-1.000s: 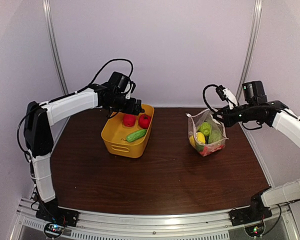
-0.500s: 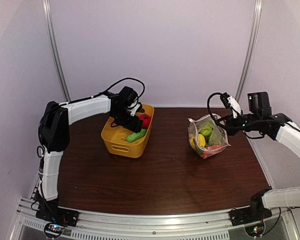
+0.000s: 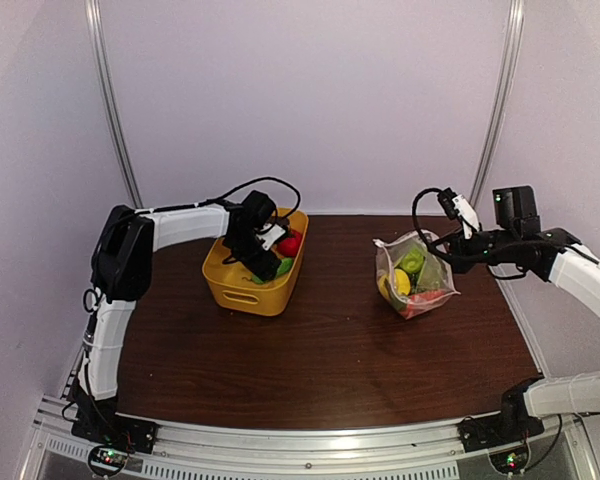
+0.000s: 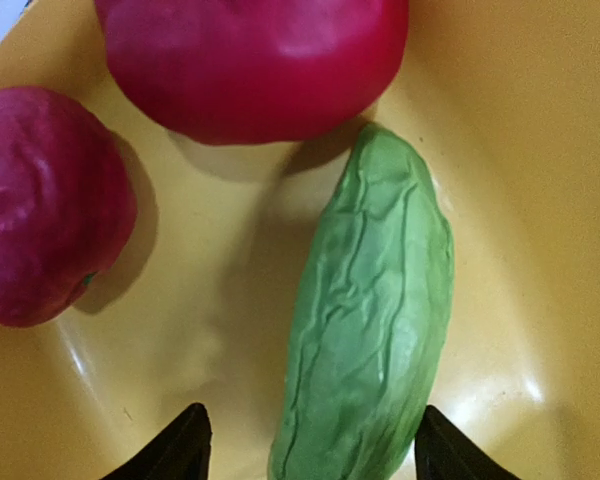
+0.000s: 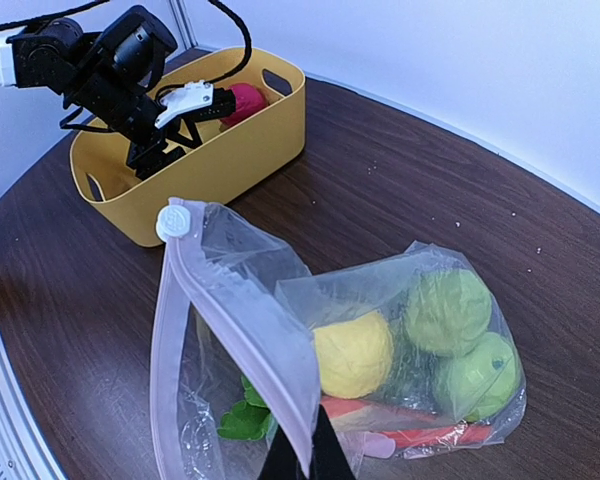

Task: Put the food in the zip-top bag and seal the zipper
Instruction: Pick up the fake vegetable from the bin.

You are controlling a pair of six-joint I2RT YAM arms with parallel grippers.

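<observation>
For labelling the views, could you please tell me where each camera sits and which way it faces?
Top external: above and behind the bases, facing down over the table; both arms show.
Left wrist: inside the yellow basket, looking down at the cucumber between the tips of the open left tool.
Right wrist: beside the zip-top bag, facing across it to the basket; the right tool pinches its zipper.
Shared: top and right wrist both show basket, bag, left arm.
</observation>
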